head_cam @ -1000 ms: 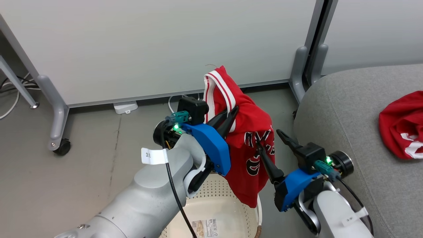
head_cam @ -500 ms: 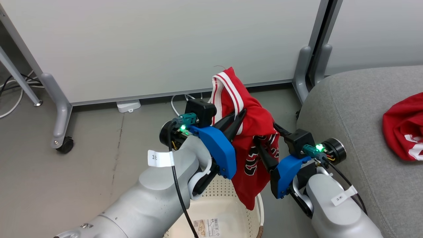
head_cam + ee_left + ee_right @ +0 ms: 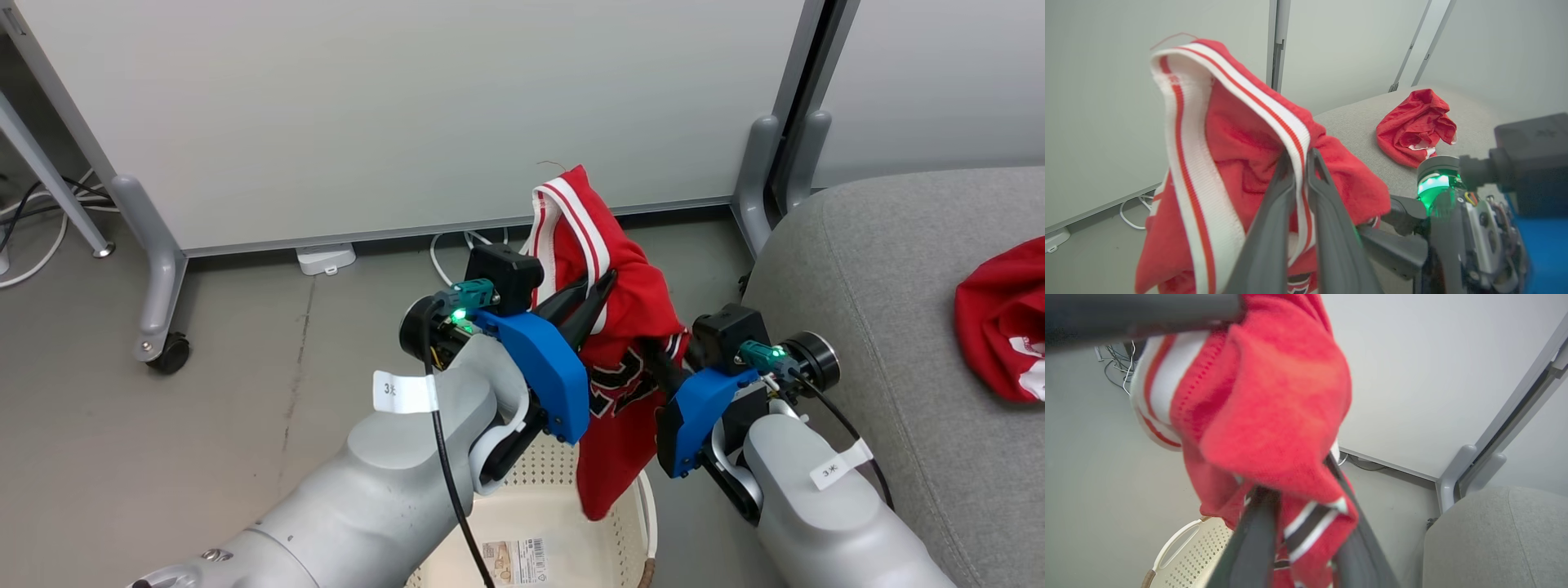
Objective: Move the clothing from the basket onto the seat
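Grey sofa seat (image 3: 865,286) holds one red garment (image 3: 1000,318); jersey (image 3: 629,294) hangs above basket (image 3: 539,482), left gripper (image 3: 596,282) clamped on its trim (image 3: 1290,126), right gripper (image 3: 660,367) around it, grip unclear.

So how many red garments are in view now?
2: a hanging garment above the basket, pinched by the left hand; a crumpled garment on the seat. More may be hidden.
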Available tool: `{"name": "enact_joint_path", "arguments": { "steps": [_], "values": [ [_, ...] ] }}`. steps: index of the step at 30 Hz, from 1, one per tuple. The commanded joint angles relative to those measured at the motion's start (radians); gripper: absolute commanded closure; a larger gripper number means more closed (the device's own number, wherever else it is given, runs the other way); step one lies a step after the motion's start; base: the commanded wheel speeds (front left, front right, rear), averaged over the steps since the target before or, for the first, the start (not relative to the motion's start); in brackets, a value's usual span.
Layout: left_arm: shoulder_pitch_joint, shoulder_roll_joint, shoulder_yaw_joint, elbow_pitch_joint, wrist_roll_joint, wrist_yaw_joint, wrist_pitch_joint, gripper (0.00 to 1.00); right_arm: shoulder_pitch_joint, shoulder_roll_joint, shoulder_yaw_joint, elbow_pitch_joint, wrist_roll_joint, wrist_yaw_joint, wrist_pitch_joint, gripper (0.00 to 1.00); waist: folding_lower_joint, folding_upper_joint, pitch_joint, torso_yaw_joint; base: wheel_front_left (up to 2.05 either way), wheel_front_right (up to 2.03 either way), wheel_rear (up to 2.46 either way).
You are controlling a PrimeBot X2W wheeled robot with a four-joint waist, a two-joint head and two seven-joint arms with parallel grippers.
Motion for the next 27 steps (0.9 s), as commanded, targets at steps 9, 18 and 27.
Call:
{"name": "enact_joint_path", "arguments": {
  "steps": [9, 18, 27],
  "values": [
    [-0.008, 0.000, -0.006, 0.021, -0.009, 0.000, -0.007, 1.00, -0.013, 0.002, 0.025, 0.016, 0.056, 0.000, -0.015, 1.00, -0.0001, -0.0001, -0.009, -0.012, 0.00, 0.00, 0.00],
    [0.000, 0.000, -0.009, 0.036, -0.014, -0.003, -0.016, 1.00, -0.011, 0.002, 0.033, 0.029, 0.073, 0.000, -0.018, 1.00, -0.0001, -0.0001, -0.018, -0.023, 0.00, 0.00, 0.00],
    [0.005, 0.000, -0.012, 0.047, -0.020, -0.004, -0.018, 1.00, 0.003, 0.002, 0.025, 0.016, 0.069, 0.000, -0.019, 1.00, -0.0001, -0.0001, -0.030, -0.026, 0.00, 0.00, 0.00]
  ]
}}
